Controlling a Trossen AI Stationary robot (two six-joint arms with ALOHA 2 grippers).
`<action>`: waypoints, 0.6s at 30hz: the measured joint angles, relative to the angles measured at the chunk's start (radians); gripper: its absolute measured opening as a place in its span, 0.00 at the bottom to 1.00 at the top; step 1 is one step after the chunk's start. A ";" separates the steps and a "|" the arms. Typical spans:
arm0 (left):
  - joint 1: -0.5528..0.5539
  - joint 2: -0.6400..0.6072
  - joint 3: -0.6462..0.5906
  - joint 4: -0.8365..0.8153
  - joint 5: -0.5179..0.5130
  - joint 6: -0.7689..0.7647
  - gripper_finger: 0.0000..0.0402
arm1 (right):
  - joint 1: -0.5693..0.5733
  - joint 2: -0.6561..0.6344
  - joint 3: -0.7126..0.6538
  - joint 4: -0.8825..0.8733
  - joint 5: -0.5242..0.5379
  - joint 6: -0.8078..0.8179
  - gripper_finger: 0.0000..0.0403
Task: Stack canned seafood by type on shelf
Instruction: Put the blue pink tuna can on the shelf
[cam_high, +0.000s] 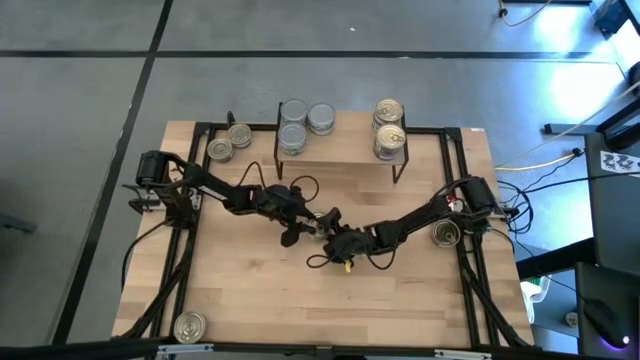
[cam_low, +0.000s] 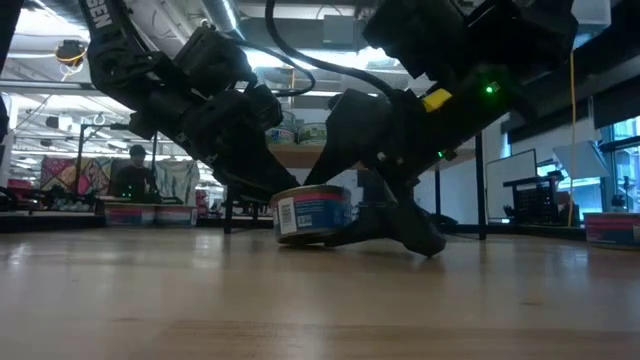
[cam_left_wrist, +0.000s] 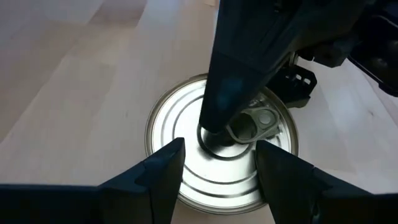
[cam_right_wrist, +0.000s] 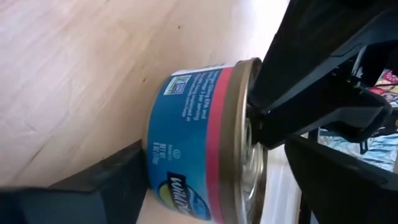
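A short tin (cam_low: 313, 213) with a blue and red label and a silver pull-tab top (cam_left_wrist: 177, 127) stands on the table's middle (cam_high: 322, 226). Both grippers meet at it. My left gripper (cam_left_wrist: 219, 168) comes from the table's left and is open, its two fingertips over the top's edge. My right gripper (cam_low: 350, 205) comes from the right, rolled onto its side and open, with one finger above the tin and one low by the table. The shelf (cam_high: 345, 152) at the far edge carries silver-topped tins (cam_high: 293, 118) on its left end and gold-topped tins (cam_high: 388, 125) on its right end. My left gripper slants down from the table's left, and its open fingers (cam_left_wrist: 165, 177) sit on the tin's top close to the rim (cam_right_wrist: 250, 119). Nothing is pinched between them. The tin's base stays on the table. My right gripper has its upper finger (cam_left_wrist: 233, 81) tip down on the middle of the top (cam_left_wrist: 217, 148), beside the pull tab. Its lower finger (cam_low: 398, 228) lies along the table against the tin's right base (cam_low: 345, 232). Whether that finger reaches under the tin I cannot tell.
Two tins (cam_high: 230, 142) stand left of the shelf. Another tin (cam_high: 445, 233) sits by the right arm's base, and one (cam_high: 188, 325) at the near left corner. A black frame (cam_high: 455, 160) runs along the table's sides. Bare wood lies in front of the grippers.
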 joint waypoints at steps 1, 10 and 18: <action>0.000 0.000 0.000 0.000 0.000 -0.001 0.50 | 0.000 0.000 0.000 0.000 0.000 0.001 0.85; 0.002 -0.009 -0.001 0.007 -0.003 -0.008 0.50 | 0.000 0.001 -0.003 0.012 -0.063 0.055 0.51; -0.002 -0.137 -0.003 -0.140 -0.033 0.007 0.50 | 0.037 -0.028 -0.003 0.004 0.002 0.138 0.50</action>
